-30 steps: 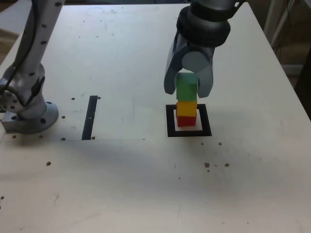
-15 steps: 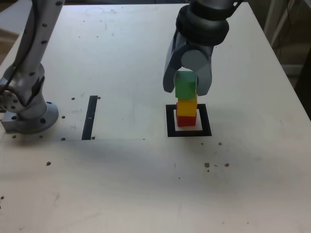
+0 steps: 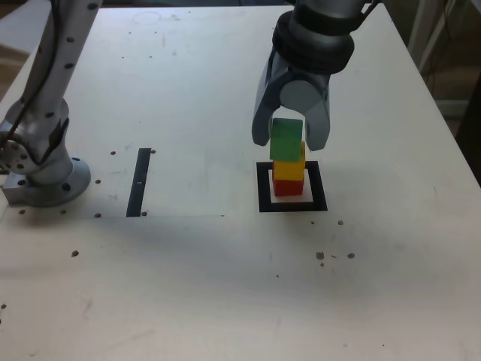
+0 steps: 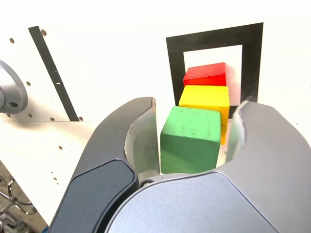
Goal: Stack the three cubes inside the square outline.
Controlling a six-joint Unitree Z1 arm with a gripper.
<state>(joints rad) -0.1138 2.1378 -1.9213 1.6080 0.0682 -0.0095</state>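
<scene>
A stack of the three cubes stands inside the square outline (image 3: 292, 204): red cube (image 3: 288, 186) at the bottom, yellow cube (image 3: 290, 167) on it, green cube (image 3: 286, 139) on top, sitting slightly toward the exterior view's left. My gripper (image 3: 288, 141) hangs over the stack with one jaw on each side of the green cube. In the wrist view the gripper (image 4: 197, 107) is open, with a gap showing between each jaw and the green cube (image 4: 189, 138). Beyond it are the yellow cube (image 4: 205, 98), the red cube (image 4: 206, 75) and the outline (image 4: 216, 38).
A thin black bar (image 3: 139, 180) lies on the white table at the exterior view's left of the outline. The arm's grey base (image 3: 41, 177) stands at the far left. Small dark specks (image 3: 320, 256) dot the table in front of the stack.
The jaws have spread apart and let go of the green cube, which has settled slightly lower onto the yellow cube. The arm has barely moved.
</scene>
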